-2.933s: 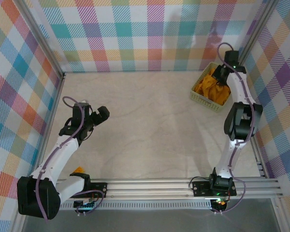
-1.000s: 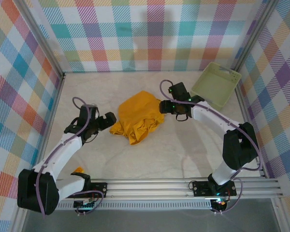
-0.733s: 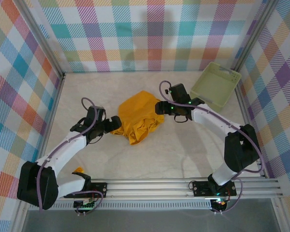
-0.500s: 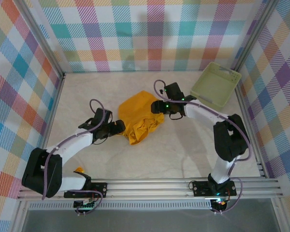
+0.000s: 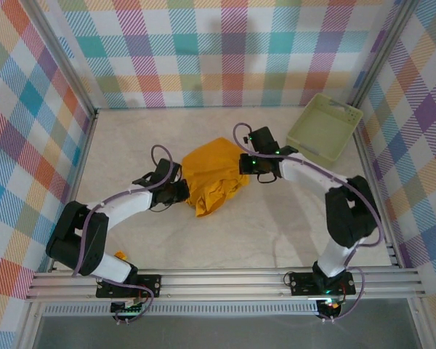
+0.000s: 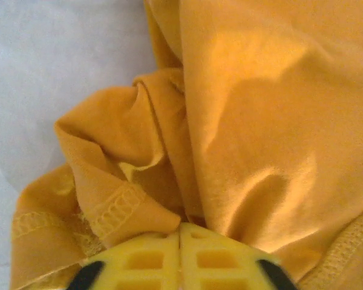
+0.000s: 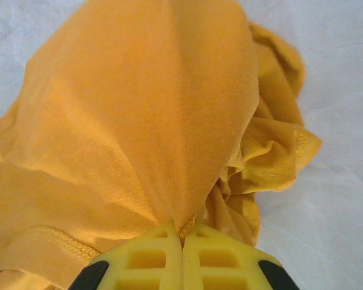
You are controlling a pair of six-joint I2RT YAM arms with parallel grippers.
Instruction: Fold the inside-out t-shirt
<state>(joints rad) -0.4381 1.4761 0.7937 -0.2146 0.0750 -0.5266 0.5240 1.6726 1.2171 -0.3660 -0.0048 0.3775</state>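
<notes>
Left hand (image 5: 180, 190), seen overhead, grasps the left edge of the crumpled t-shirt (image 5: 212, 174) on my tabletop (image 5: 240, 233); right hand (image 5: 245, 166) grasps its right edge. Basket (image 5: 325, 127) sits well right of the shirt.

Left wrist: hand (image 6: 180, 228) clenched on a hemmed fold.

Right wrist: hand (image 7: 183, 232) clenched on a smooth ridge.

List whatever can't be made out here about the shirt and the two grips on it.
- Top view: the t-shirt is bunched; its own folds hide collar and sleeves, so its lie cannot be told.
- Left wrist view: the left gripper pinches cloth by a stitched hem; sleeve or bottom hem, cannot tell.
- Right wrist view: the right gripper pinches a fold; how deep the cloth runs between the fingers is hidden.
</notes>
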